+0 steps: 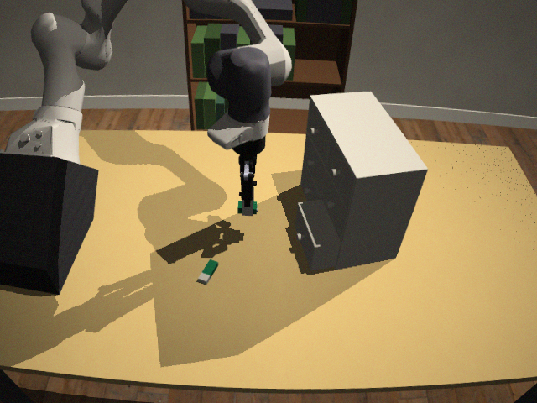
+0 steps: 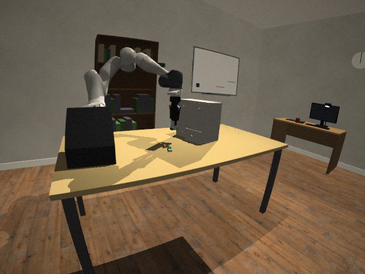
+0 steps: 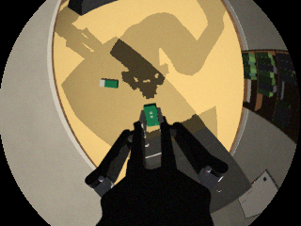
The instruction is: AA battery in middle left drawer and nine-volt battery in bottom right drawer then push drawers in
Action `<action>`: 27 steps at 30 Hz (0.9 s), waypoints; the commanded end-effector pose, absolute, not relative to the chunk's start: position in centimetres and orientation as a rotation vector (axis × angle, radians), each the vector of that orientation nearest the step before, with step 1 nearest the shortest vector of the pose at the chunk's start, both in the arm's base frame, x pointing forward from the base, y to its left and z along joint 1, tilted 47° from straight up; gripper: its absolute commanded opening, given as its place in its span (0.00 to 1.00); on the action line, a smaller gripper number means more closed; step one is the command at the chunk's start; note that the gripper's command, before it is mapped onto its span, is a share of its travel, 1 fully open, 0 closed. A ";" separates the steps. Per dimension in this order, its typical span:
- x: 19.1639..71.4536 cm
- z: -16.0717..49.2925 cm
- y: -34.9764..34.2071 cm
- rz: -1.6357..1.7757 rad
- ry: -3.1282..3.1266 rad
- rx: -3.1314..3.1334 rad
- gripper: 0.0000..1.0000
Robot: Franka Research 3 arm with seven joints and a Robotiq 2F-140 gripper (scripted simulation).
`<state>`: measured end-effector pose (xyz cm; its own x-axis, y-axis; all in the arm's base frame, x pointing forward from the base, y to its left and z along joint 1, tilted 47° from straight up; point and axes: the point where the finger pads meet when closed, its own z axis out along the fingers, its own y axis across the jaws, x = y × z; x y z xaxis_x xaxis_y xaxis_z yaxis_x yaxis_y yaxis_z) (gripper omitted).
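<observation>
Left of the chest (image 1: 377, 217) (image 2: 203, 124), gripper (image 1: 247, 208) (image 2: 175, 125) (image 3: 151, 114) clamps green block (image 1: 240, 206) (image 2: 171, 128) (image 3: 150, 114), well apart from the pulled-out bottom drawer's edge (image 1: 309, 225) (image 2: 193, 129) (image 3: 153, 155).

- The gripper (image 1: 247, 211) (image 2: 175, 123) (image 3: 151, 114) hides part of the green block (image 1: 240, 206) (image 2: 171, 128) (image 3: 150, 114) it holds.
- The marks on that block are too small to read.
- It is too dark to see what is inside the open bottom drawer (image 1: 310, 225) (image 2: 193, 129).
- From above, the bookcase (image 1: 187, 65) is cut off at the top.
- The chest's (image 1: 377, 134) (image 2: 203, 124) back is hidden.
</observation>
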<state>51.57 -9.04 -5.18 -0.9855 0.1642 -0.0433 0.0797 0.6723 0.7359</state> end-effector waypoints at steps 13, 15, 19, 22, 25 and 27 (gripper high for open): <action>51.2 -8.0 -11.3 1.142 2.698 -0.165 0.14; 51.2 -8.0 -11.3 1.142 2.698 -0.166 0.14; 51.2 -7.6 -11.7 1.142 2.698 -0.166 0.14; 51.1 -7.1 -12.3 1.142 2.698 -0.166 0.14; 51.1 -6.6 -12.9 1.142 2.698 -0.166 0.14; 51.1 -6.4 -13.2 1.142 2.698 -0.166 0.14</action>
<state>51.20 -12.71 -6.87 -0.9748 -0.0093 -0.2227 -0.1661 0.6966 0.6980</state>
